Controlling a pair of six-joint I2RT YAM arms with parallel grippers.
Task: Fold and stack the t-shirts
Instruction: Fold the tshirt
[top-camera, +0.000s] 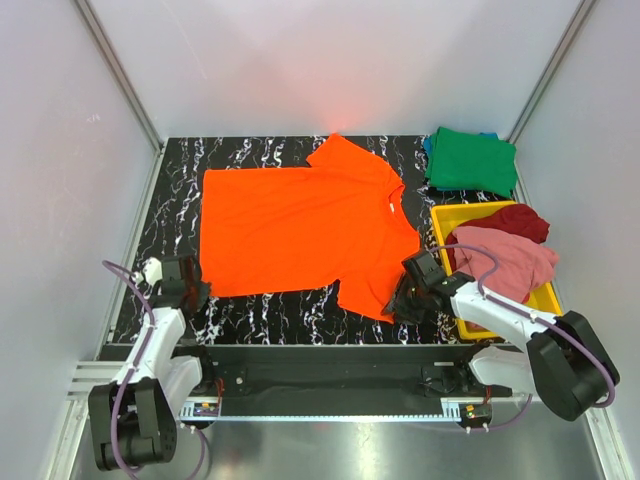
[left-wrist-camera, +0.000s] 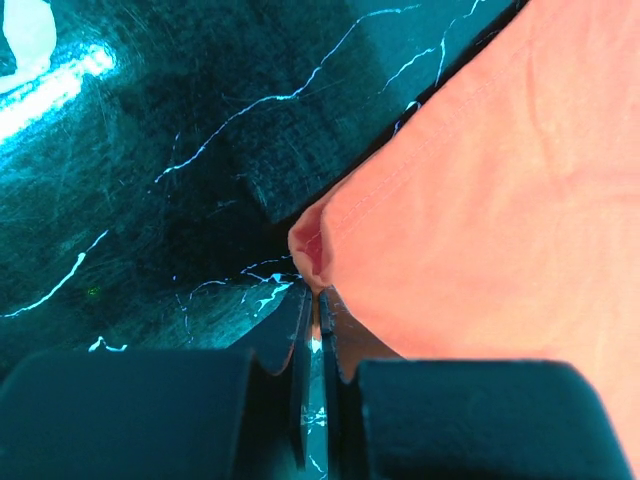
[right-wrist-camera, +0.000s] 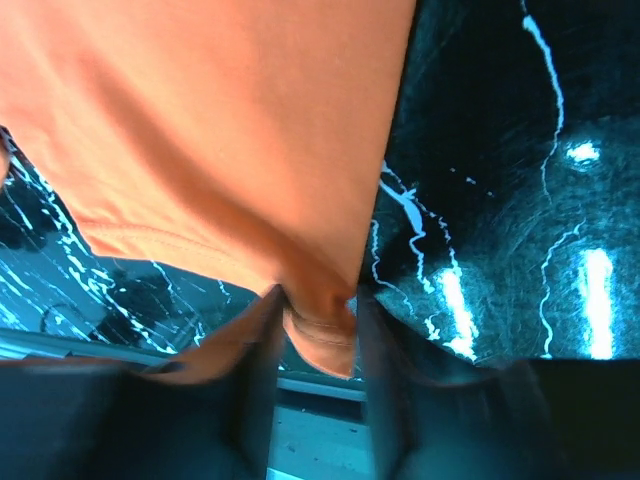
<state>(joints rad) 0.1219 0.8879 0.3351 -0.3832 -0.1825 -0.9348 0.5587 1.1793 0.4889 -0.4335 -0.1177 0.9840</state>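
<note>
A bright orange t-shirt (top-camera: 300, 220) lies spread flat on the black marble table (top-camera: 290, 312). My left gripper (top-camera: 196, 291) is at its near left hem corner. In the left wrist view the gripper (left-wrist-camera: 318, 300) is shut, pinching that corner of the shirt (left-wrist-camera: 500, 200). My right gripper (top-camera: 405, 300) is at the near sleeve. In the right wrist view the gripper (right-wrist-camera: 318, 325) is closing on a bunched fold of the sleeve edge (right-wrist-camera: 220, 120). A folded green t-shirt (top-camera: 468, 160) lies at the far right on a blue one (top-camera: 428, 144).
A yellow plastic tray (top-camera: 452, 214) at the right holds a dark red t-shirt (top-camera: 516, 220) and a pink t-shirt (top-camera: 502, 264). White walls with metal posts enclose the table on three sides. The table's near edge runs just below both grippers.
</note>
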